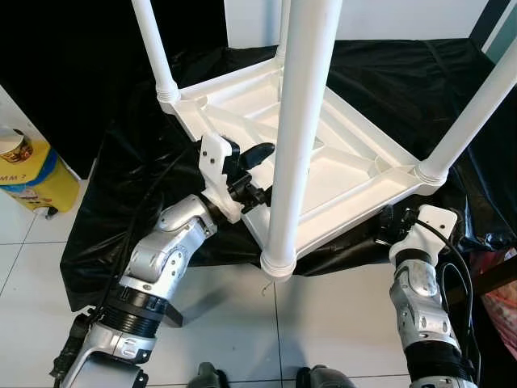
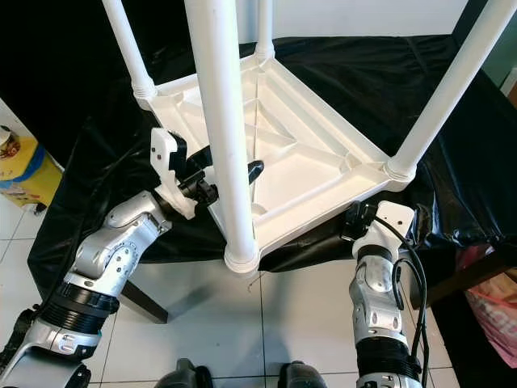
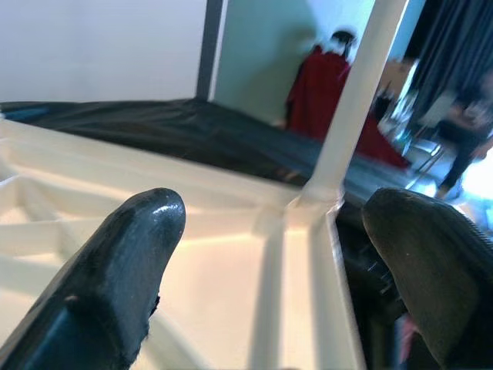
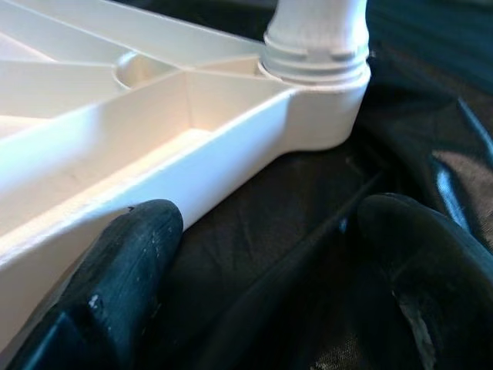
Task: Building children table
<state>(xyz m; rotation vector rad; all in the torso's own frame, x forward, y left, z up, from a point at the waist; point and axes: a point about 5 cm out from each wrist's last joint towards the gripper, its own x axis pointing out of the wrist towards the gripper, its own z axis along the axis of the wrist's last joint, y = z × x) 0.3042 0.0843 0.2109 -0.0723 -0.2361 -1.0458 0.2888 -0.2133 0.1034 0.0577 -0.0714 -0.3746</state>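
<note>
Currently the white children's table (image 1: 339, 162) lies upside down on a black-draped surface (image 1: 129, 162), its four legs pointing up. Left gripper (image 1: 257, 174) sits at the near-left rim, fingers (image 3: 127, 262) spread apart over the ribbed underside, grasping nothing. Right gripper (image 4: 269, 293) rests on the cloth beside the near-right corner socket (image 4: 320, 92), fingers parted, empty.

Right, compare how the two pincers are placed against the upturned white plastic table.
The left pincer reaches over the rim of the upturned white plastic table, above its ribbed underside; the right pincer sits low beside the rim, over the black cloth. The left is by the near leg; the right is close to the right-hand corner leg. Both are open, holding nothing.
</note>
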